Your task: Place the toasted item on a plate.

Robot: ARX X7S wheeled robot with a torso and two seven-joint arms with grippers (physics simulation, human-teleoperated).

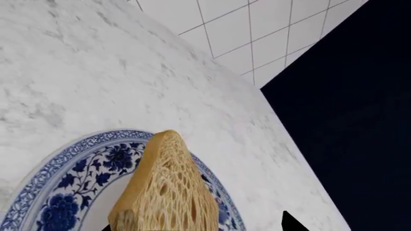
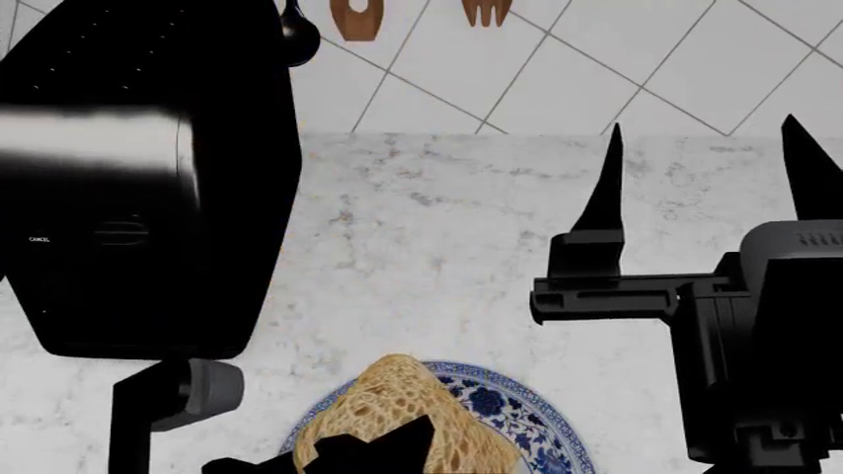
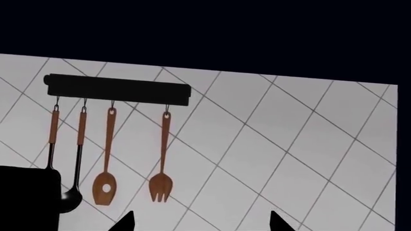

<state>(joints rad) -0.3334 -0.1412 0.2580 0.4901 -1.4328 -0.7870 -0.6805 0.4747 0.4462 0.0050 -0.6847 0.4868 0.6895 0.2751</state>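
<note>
The toasted item, a golden-brown porous slice, stands tilted over the plate, a white plate with a blue floral rim on the marble counter. My left gripper is open around the slice's lower end: one fingertip is at the slice's edge, the other stands well apart from it. Whether the slice rests on the plate I cannot tell. In the head view the slice sits over the plate at the bottom edge, with the left gripper dark in front of it. My right gripper is open and empty, raised above the counter.
A large black toaster fills the left of the head view. The marble counter runs back to a tiled wall. A rail with hanging wooden utensils is on that wall. The counter's edge meets a dark upright surface.
</note>
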